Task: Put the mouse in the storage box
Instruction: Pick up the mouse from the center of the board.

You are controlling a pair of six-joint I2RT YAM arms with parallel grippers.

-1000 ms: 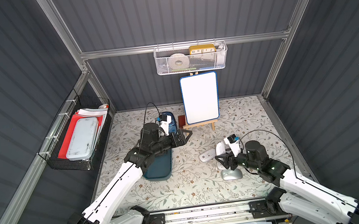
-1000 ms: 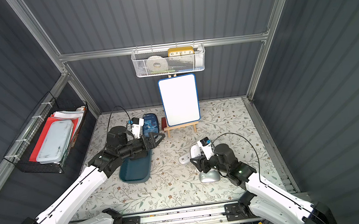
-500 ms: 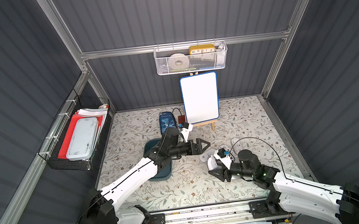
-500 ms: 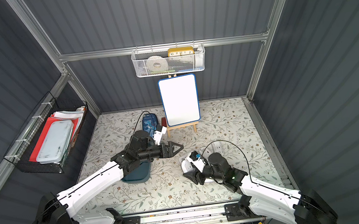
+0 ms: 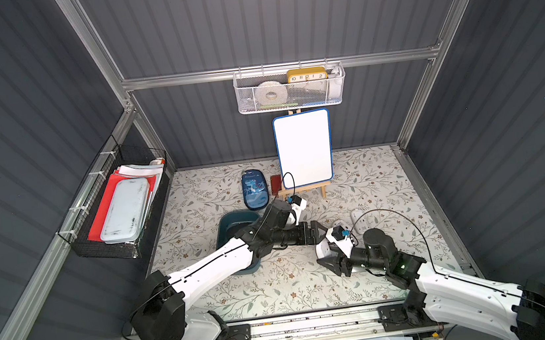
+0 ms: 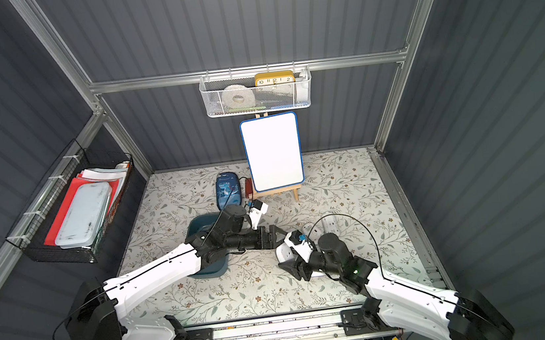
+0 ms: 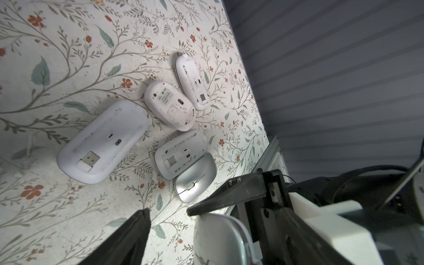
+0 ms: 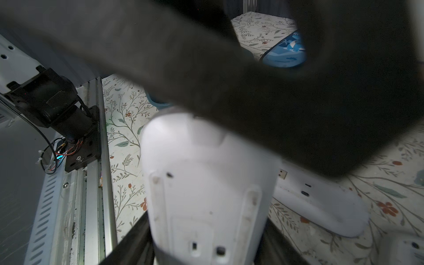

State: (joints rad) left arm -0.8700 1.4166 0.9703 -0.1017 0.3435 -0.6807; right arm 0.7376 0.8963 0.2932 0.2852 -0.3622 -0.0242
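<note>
**Writing.** The only legible writing is on the yellow clock (image 5: 306, 75), whose face shows 10, 11, 12, 1 and 2 above the rim of the white wire basket (image 5: 292, 106) on the back wall. The labelled mouse (image 7: 169, 105) carries print on its underside that is too small to read. **Mice.** Six mice appear in all. One white mouse (image 8: 206, 179) is pinched between the fingers of the right gripper (image 5: 325, 255), with its underside toward the right wrist camera. It is held over the floral mat (image 5: 368, 174), to the robot's right of the storage box (image 5: 229, 223) and not in it. Five loose mice (image 7: 181, 153) lie clustered on the mat. Four are white and belly-up, and the largest mouse (image 7: 101, 142) has a USB receiver seated in its base. The fifth is a silver mouse (image 7: 195, 176), lying wheel-up. **Left gripper.** The left gripper (image 5: 319, 231) has its fingers spread, close to the held mouse, though whether they touch it cannot be told. **Other objects.** One dark teal storage box sits on the mat, partly under the left arm and near one blue dinosaur-print case (image 5: 255, 193). One white board (image 5: 303, 148) with a blue edge stands on one wooden easel (image 5: 323, 190). One black wire rack (image 5: 107, 250) on the side wall holds red folders and a pale case.
</note>
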